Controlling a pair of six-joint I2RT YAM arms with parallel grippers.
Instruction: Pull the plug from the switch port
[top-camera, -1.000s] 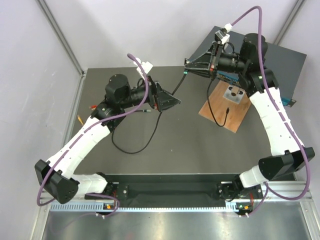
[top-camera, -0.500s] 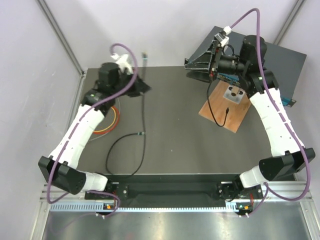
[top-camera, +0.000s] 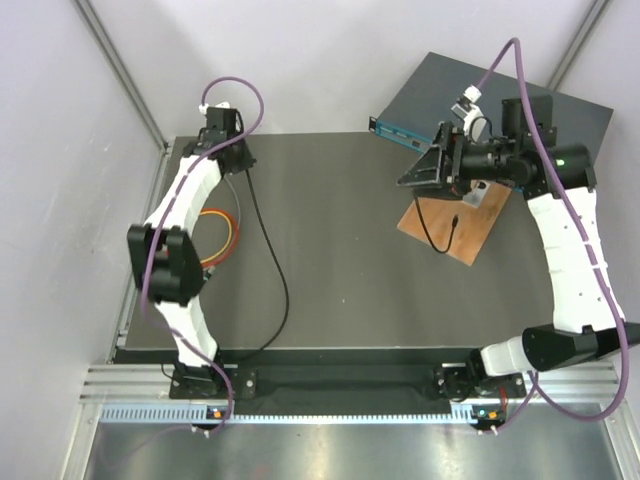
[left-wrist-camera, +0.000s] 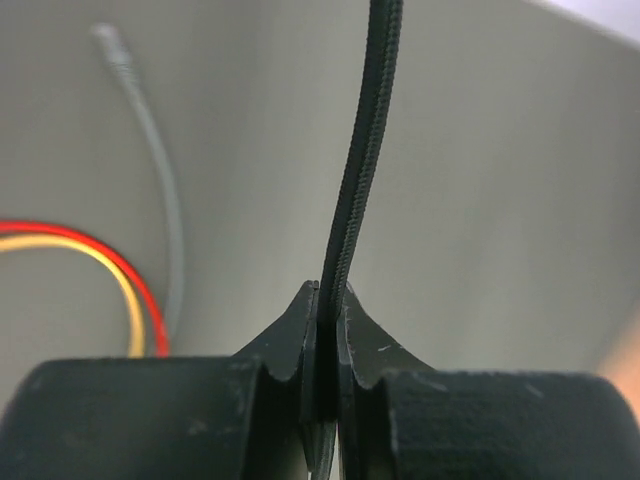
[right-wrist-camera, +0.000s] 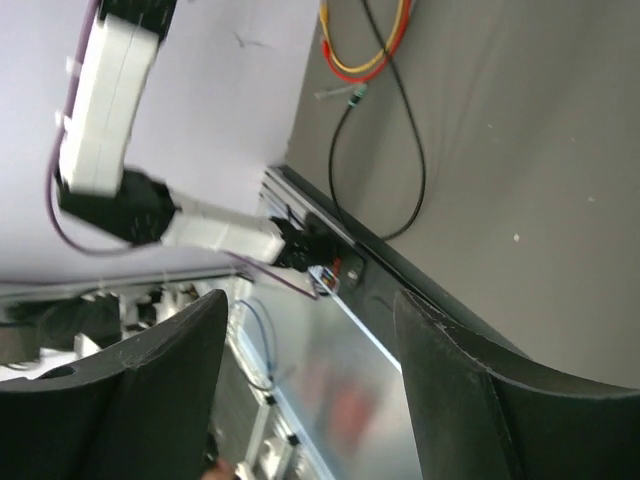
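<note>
A black cable (top-camera: 286, 295) loops over the tabletop (top-camera: 350, 280) from 7 o'clock to 11 o'clock, where the left fingers (left-wrist-camera: 285, 335) are pinched tight on it; at 2 o'clock the right fingers (right-wrist-camera: 150, 380) gape wide, holding nothing, near a wooden board (top-camera: 470, 235). The switch (top-camera: 500, 100) lies farthest, at the tabletop's far right corner at 1 o'clock.

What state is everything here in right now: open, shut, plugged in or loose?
left fingers: shut on the black cable.
right fingers: open, holding nothing.
black cable: pinched at one spot, the rest lying loose on the table.
switch: nothing seen plugged in, though partly hidden.
red and yellow wires: coiled, untouched.
</note>
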